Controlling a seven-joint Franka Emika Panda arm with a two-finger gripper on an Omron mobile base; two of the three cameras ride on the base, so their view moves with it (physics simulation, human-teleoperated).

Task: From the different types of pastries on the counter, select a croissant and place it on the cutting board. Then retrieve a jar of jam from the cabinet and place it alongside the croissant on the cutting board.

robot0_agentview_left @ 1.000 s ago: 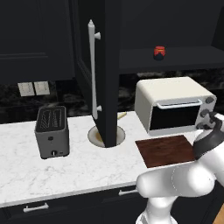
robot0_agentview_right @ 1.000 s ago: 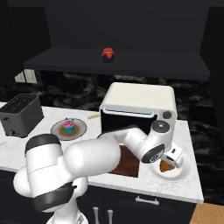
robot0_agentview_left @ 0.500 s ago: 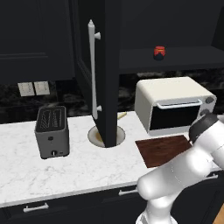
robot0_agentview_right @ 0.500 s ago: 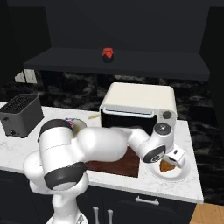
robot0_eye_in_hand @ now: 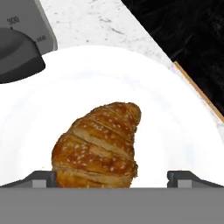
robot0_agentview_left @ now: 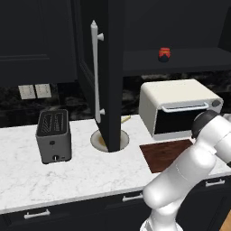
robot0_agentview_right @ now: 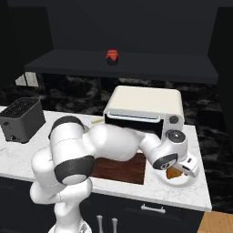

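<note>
While your arm reaches right in the left base view, the dark reddish-brown wooden cutting board point(robot0_agentview_left: 168, 152) lies bare on the white marble table point(robot0_agentview_left: 67, 176) before the cream toaster oven point(robot0_agentview_left: 178, 106); the red-topped jam jar point(robot0_agentview_left: 164, 54) sits on the open black cabinet's shelf point(robot0_agentview_left: 180, 61).

Right base view: your tool point(robot0_agentview_right: 178, 171) hangs low over the golden-brown croissant point(robot0_agentview_right: 173, 173) on the round white plate point(robot0_agentview_right: 182, 182), just right of the board.

Hand view: jaws spread wide, empty, fingertips point(robot0_eye_in_hand: 41, 178) flanking the croissant's near end. Risk, as I judge it: you close on that broad end and it pivots or slips, or you descend off-centre and shove it across the plate.
</note>
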